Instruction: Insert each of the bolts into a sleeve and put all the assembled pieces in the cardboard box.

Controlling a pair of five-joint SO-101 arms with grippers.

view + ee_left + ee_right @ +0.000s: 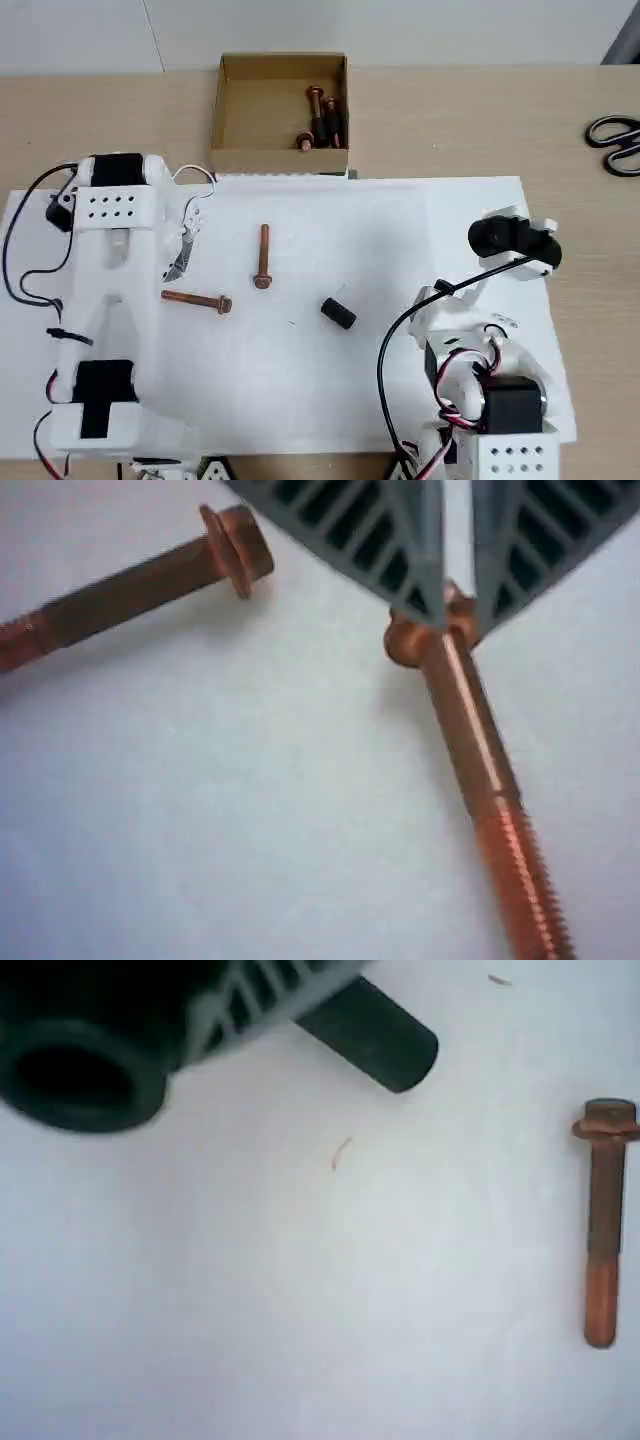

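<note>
Two copper bolts lie on the white sheet, one lengthwise [263, 256] and one crosswise [197, 299]. A black sleeve [338, 312] lies to their right. The cardboard box [228, 110] at the back holds assembled pieces [321, 120]. My left gripper [182, 250] hovers just left of the bolts, fingers shut with nothing between them; in its wrist view the grey fingertips [455, 595] overlap the head of the crosswise bolt [480, 770]. My right gripper [497, 237], at the sheet's right side, is shut on a second black sleeve [85, 1075]. The loose sleeve [372, 1035] and a bolt [603, 1220] lie beyond it.
Scissors [615, 142] lie at the table's far right edge. Cables trail from both arm bases. The white sheet [400, 230] covers the work area in front of the box, with bare space between the sleeve and the right arm.
</note>
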